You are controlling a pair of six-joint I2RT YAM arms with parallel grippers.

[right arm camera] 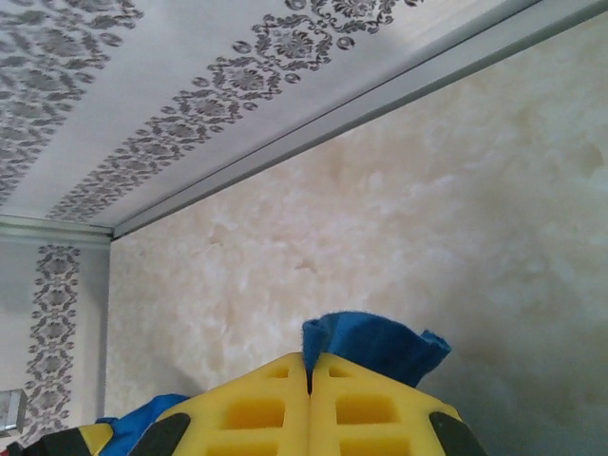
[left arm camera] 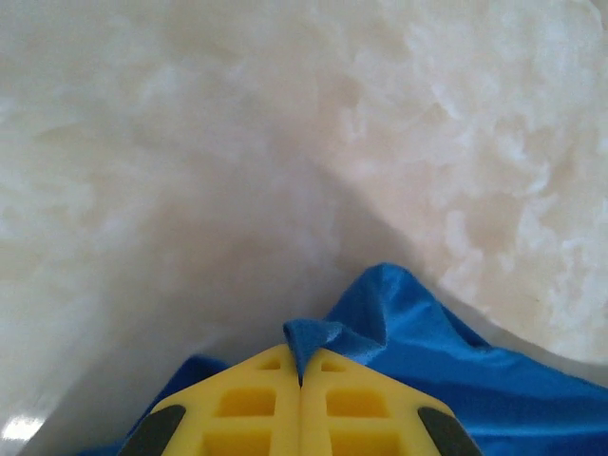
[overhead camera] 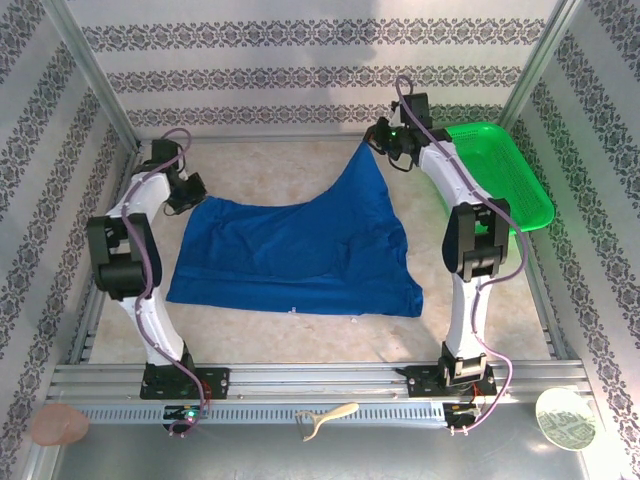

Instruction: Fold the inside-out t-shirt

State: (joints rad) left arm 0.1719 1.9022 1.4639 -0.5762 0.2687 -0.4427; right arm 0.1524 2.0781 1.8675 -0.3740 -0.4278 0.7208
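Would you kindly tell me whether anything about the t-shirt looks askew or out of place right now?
The t-shirt lies lopsided: the right hand, shut on its far right corner, holds that corner up in a peak, while the left hand pinches the far left corner lower but also off the table. Nothing looks spilled or torn.

No lettering, label, brand or number can be read on the t-shirt or anything else.

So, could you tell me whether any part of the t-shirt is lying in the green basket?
No, the t-shirt lies on the table left of the green basket, apart from it.
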